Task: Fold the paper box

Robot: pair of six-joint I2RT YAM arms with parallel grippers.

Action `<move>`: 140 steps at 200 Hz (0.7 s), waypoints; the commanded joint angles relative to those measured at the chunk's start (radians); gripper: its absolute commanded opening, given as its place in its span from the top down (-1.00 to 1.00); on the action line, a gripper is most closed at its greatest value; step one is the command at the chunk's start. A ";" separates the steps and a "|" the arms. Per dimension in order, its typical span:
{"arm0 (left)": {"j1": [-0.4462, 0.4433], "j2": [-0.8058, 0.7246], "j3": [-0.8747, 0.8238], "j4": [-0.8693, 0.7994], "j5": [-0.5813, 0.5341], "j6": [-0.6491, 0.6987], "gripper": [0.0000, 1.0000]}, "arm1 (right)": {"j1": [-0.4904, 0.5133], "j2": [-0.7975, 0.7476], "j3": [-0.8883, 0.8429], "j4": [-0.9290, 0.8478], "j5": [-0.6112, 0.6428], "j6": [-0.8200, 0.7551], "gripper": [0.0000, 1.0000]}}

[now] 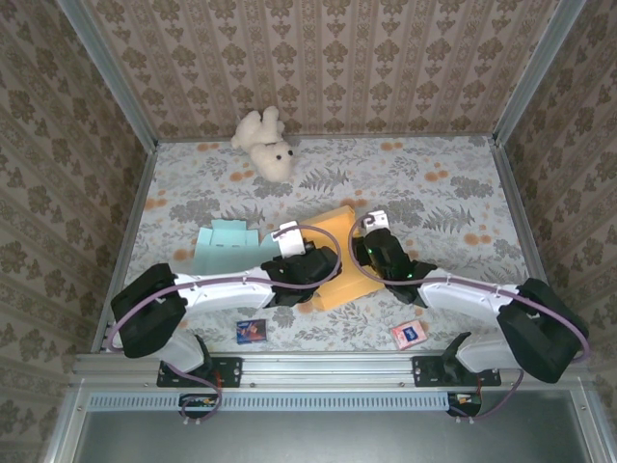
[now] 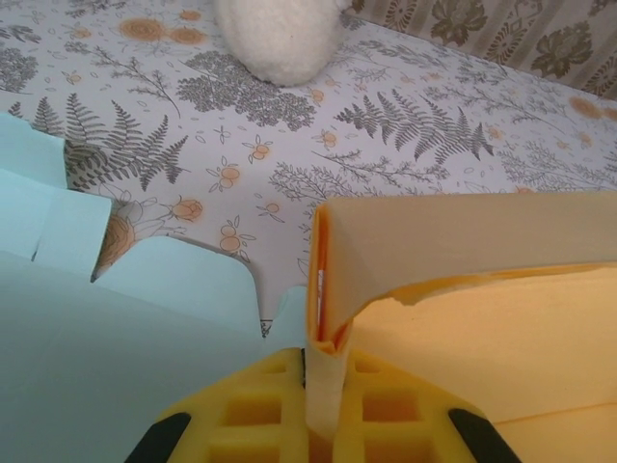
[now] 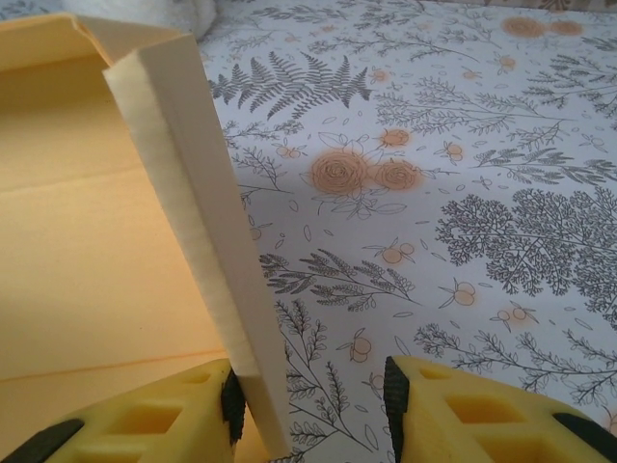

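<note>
Yellow paper box [image 1: 337, 231] lies centrally on the surface [image 1: 434, 193], between both arms. Left hand [image 2: 323, 400] clenched on one upright wall. Right hand [image 3: 310, 391] released; another wall stands between its fingers [image 3: 145, 424], apparently touching the left one, running straight away.

An orange-yellow paper box [image 1: 339, 262] shows mid-frame in the top view, with a pale turquoise flat card sheet [image 1: 224, 246] at centre left. The white tablecloth [image 1: 443, 193] carries grey ferns and orange blossoms. At top centre is a cream plush bear [image 1: 266, 145] against beige damask wallpaper [image 1: 337, 58]. The right gripper [image 3: 313, 386] has yellow latticed pads [image 3: 472, 420] tipped black
</note>
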 commanded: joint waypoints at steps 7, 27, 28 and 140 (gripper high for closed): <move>0.011 -0.048 -0.018 0.023 -0.040 -0.013 1.00 | -0.008 0.051 0.046 -0.033 0.036 -0.029 0.13; 0.011 -0.049 -0.021 0.029 -0.035 -0.010 1.00 | -0.008 0.094 0.052 -0.010 0.037 -0.030 0.17; 0.011 -0.048 -0.021 0.029 -0.035 -0.010 1.00 | -0.008 0.094 0.052 -0.009 0.037 -0.030 0.17; 0.023 0.019 0.028 -0.020 -0.065 -0.037 1.00 | 0.026 0.144 0.075 -0.134 0.419 0.036 0.50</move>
